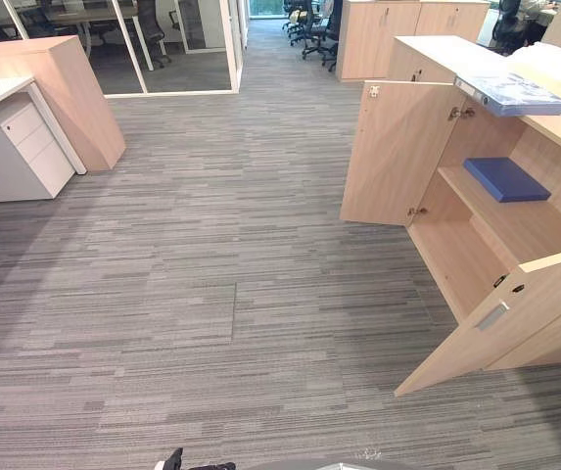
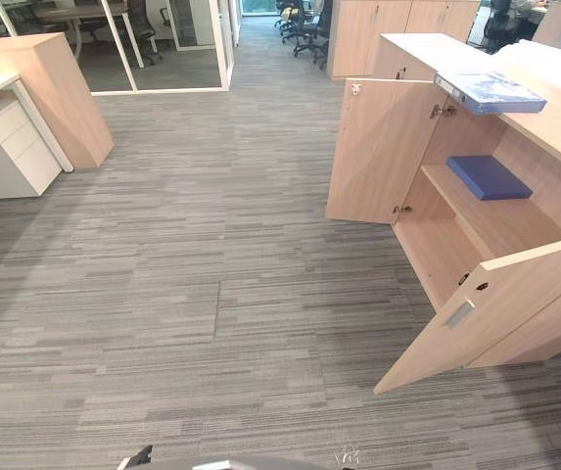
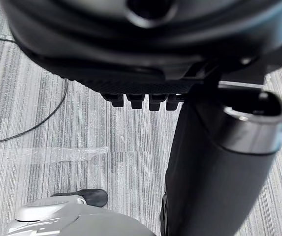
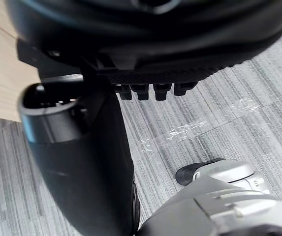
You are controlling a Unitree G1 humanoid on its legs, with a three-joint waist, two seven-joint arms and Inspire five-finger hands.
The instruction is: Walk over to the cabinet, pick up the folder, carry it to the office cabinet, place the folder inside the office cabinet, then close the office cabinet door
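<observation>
Two empty, slack-fingered hands: left robot hand (image 3: 131,59), right robot hand (image 4: 155,54). The folder (image 1: 513,95) lies atop the cabinet (image 1: 437,54), well ahead and rightward, overhanging its open compartment, so nearer the right one

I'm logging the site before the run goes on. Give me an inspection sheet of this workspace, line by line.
surface: grey striped carpet, flat.
job's things: cabinet with both doors open; blue folder lying flat on its shelf; second folder lying on the cabinet's top at the front edge.
clutter: clear tape strip stuck on the carpet.
robot hands: left robot hand and right robot hand hang over the carpet, holding nothing.
cables: thin black cable lying curved on the carpet.
surroundings: desk with drawer unit, wooden counter, glass partitions, chairs far off.
</observation>
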